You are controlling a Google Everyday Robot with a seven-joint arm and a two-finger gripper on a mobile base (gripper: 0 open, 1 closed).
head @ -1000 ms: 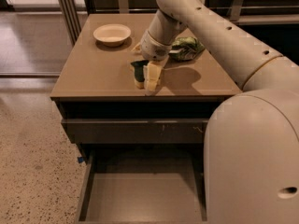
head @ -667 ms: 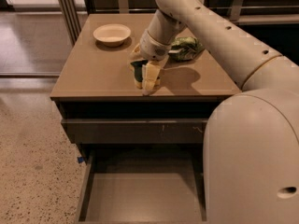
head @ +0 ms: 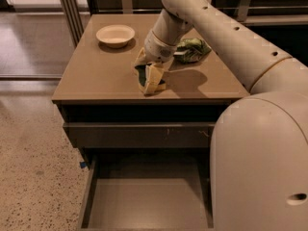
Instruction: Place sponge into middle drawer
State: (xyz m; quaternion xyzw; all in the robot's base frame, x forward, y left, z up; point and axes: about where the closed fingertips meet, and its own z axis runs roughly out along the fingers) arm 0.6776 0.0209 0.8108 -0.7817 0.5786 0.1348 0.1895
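Note:
The sponge (head: 143, 77), dark green over pale yellow, sits at the front middle of the cabinet top, between the fingers of my gripper (head: 151, 80). The gripper reaches down from the arm (head: 216, 28) and is shut on the sponge, at or just above the surface. The middle drawer (head: 144, 203) is pulled open at the bottom of the view, below and in front of the gripper. Its flat floor holds nothing.
A pale bowl (head: 115, 35) stands at the back left of the top. A green-and-white snack bag (head: 192, 49) lies just behind the gripper. A closed drawer front (head: 139, 134) with pale scratches is above the open drawer. My own body (head: 260, 167) fills the right side.
The gripper fingers have drawn together on the sponge. Nothing else has moved.

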